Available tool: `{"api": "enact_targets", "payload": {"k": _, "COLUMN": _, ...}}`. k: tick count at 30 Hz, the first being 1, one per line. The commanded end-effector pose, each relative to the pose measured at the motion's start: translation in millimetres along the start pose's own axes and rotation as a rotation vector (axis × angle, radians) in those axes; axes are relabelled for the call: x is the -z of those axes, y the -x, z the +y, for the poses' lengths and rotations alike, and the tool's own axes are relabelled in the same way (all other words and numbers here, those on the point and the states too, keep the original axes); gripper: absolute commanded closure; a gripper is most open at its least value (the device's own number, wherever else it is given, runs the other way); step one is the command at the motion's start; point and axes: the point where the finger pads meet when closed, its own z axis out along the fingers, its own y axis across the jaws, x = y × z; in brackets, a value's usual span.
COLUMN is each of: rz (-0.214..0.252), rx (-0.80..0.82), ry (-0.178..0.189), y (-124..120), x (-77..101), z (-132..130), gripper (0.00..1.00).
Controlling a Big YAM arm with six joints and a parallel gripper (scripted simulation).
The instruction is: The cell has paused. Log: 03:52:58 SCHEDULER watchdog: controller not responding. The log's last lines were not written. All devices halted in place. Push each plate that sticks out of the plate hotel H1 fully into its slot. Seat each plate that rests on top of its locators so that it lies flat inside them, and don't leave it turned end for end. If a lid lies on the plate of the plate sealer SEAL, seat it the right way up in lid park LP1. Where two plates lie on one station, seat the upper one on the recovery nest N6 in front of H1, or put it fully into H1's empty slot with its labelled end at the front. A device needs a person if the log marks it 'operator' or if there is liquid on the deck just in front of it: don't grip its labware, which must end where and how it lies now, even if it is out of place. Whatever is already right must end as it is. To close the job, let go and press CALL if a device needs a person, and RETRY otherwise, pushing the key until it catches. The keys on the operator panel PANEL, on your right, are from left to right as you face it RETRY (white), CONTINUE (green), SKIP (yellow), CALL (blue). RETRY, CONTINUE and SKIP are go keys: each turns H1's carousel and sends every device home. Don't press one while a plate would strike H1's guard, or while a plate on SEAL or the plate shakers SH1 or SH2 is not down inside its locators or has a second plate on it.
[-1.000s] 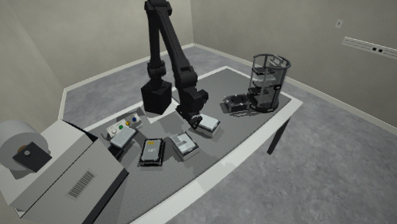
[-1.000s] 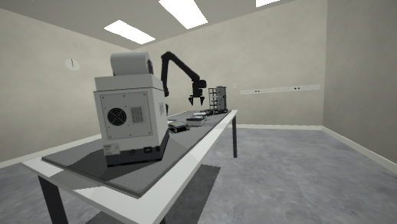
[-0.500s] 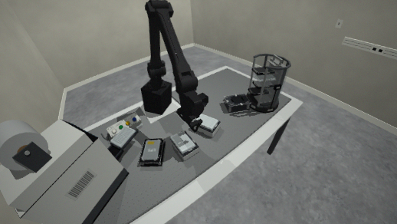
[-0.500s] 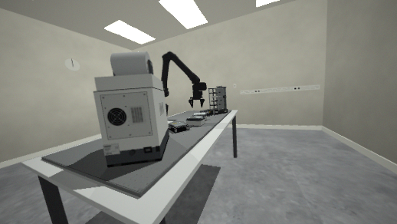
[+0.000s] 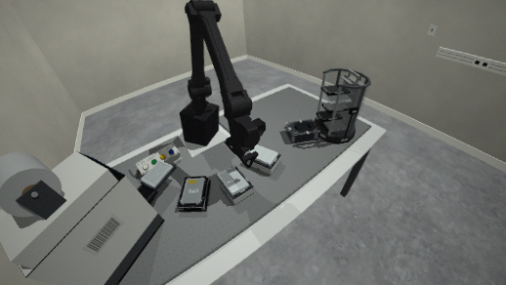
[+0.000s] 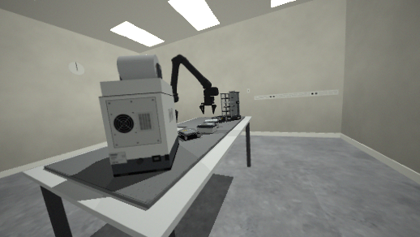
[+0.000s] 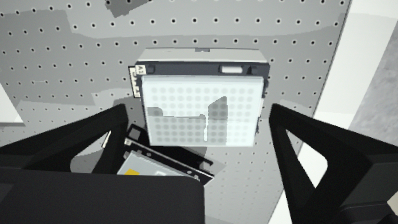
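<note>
Perforated deck, released gripper above well plate, lower station partly hidden.

White well plate flat atop grey station

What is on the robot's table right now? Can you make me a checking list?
Surface: a grey mat with rows of holes on a white-edged table.
Job's things: a white well plate on a station straight below the gripper; it looks square on the base. A round plate hotel at the far end, a dark nest in front of it. A panel with coloured keys. Two more stations, and.
Clutter: nothing seen.
Gripper: the gripper is open wide, holding nothing, above the well plate.
Cables: nothing seen.
Surroundings: a big grey sealer box with a roll on top; bare walls, grey floor.
</note>
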Motion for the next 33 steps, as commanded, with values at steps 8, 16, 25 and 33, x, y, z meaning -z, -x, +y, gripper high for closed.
{"api": "enact_targets", "payload": {"k": 8, "rz": 0.004, "rx": -0.002, "ry": -0.041, "y": 0, "x": 8.3, "z": -15, "gripper": 0.00}}
{"api": "enact_targets", "payload": {"k": 16, "rz": 0.004, "rx": -0.002, "ry": -0.041, "y": 0, "x": 8.3, "z": -15, "gripper": 0.00}}
{"api": "enact_targets", "payload": {"k": 25, "rz": 0.004, "rx": -0.002, "ry": -0.041, "y": 0, "x": 8.3, "z": -15, "gripper": 0.00}}
{"api": "enact_targets", "payload": {"k": 33, "rz": 0.008, "rx": -0.014, "ry": -0.072, "y": -1, "x": 31.4, "z": -26, "gripper": 0.00}}
